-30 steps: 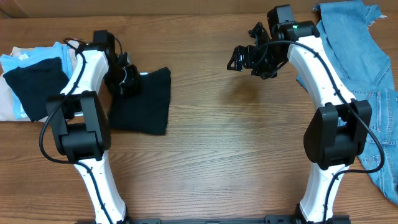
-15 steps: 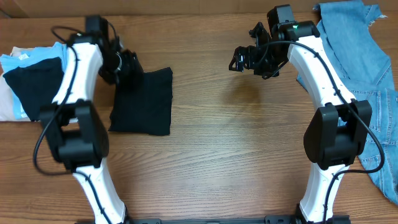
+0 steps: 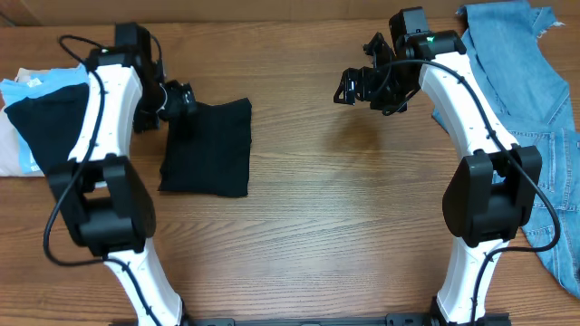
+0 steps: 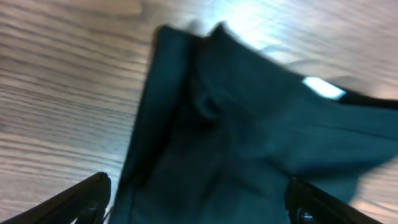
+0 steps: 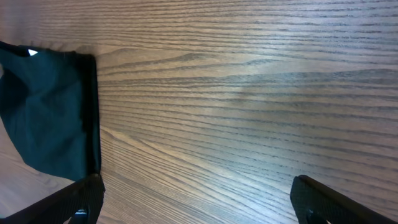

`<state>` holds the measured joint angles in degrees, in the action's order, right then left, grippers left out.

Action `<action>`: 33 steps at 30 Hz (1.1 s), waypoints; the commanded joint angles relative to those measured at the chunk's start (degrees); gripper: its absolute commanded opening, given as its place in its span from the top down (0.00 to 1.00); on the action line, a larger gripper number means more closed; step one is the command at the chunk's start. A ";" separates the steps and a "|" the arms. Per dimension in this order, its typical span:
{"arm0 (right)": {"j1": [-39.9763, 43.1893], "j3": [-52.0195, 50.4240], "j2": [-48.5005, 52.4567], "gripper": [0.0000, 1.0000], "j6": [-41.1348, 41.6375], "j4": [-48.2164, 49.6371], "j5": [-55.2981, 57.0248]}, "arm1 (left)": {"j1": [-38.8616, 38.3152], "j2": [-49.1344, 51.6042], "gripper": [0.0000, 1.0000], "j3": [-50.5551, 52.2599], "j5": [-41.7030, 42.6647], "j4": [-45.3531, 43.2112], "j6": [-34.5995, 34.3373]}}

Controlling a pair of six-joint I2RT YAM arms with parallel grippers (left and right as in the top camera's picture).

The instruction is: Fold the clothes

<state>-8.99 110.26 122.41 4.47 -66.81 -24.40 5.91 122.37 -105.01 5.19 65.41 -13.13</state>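
In the overhead view, the black garment (image 3: 208, 149) is lying flat on the wooden table (image 3: 299, 217) left of centre, folded into a neat upright rectangle with straight edges, its top right corner slightly peaked. The left gripper (image 3: 181, 98) is sitting over the garment's upper left corner; from here I cannot tell how far its fingers are spread. Further left, a stack of folded clothes (image 3: 41, 122) is resting at the table's edge, a black piece on top of light blue and beige ones. The right gripper (image 3: 349, 86) is hovering over bare wood, well apart from the garment, and denim jeans (image 3: 535, 81) are sprawling unfolded along the far right side.

In the left wrist view, which is blurred, the black garment (image 4: 249, 143) is filling most of the frame, showing overlapped layers with soft creases and a small white tag (image 4: 323, 87) near one edge. The left gripper (image 4: 199, 208) is standing wide, its two fingertips far apart with cloth showing between them, gripping nothing.

In the right wrist view, the right gripper (image 5: 202, 205) is likewise spread wide over bare wood grain, holding nothing. The black garment (image 5: 50, 112) is showing at the left edge, its side running straight.
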 commanded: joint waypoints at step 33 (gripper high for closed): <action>0.13 0.63 -0.59 0.00 -0.48 0.04 0.44 | 0.94 8.76 0.96 -4.66 -0.04 -1.88 5.88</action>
<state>-9.02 110.24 122.41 4.45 -66.89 -24.36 6.74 132.29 -106.41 7.88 62.54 -8.56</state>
